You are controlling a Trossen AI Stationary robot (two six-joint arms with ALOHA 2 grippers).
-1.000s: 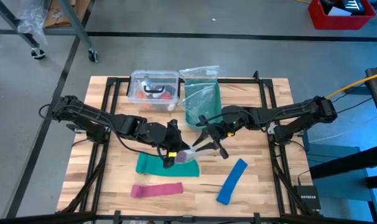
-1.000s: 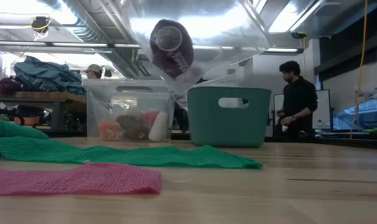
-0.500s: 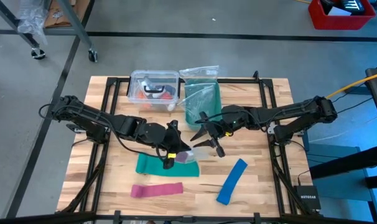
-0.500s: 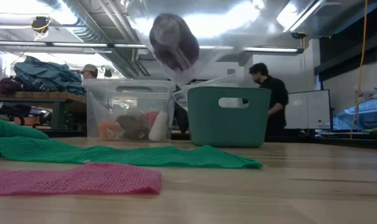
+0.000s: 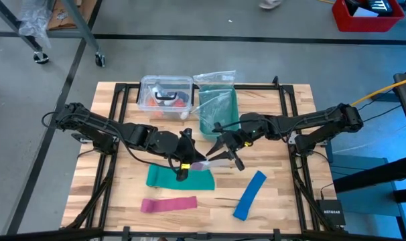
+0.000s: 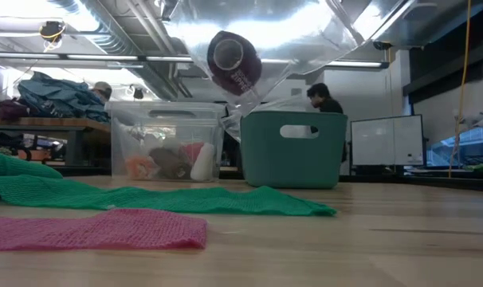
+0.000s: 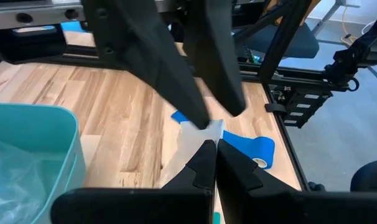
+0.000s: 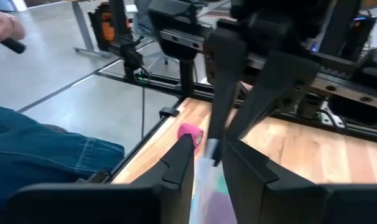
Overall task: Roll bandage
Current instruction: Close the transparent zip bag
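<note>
Purple bandage already wound into a small roll, sealed or at least sitting inside a clear bag, hanging in the air in front of the teal bin and above the near end of the green strip. Left gripper clamped tight on one edge of that bag, in front of the bin and to its left. Right gripper up against the same edge of the bag, just in front of the bin; cannot tell whether clamped or loose.

Likely trouble: thin slick plastic pinched only at the edge, so a pull from either side could slip it free and drop the roll onto the table. Could also tear the bag if both arms tug apart. A dropped roll might come unwound or roll toward the blue strip, in front of the bin and to its right. Bag swinging sideways could catch on the bin's rim.

Pale wooden slat tabletop, flat and dry-looking. Pink strip farthest in front of the bin. Clear box of odds and ends just left of the bin. Beyond the bin, a workshop with ducts overhead and a person behind it.
</note>
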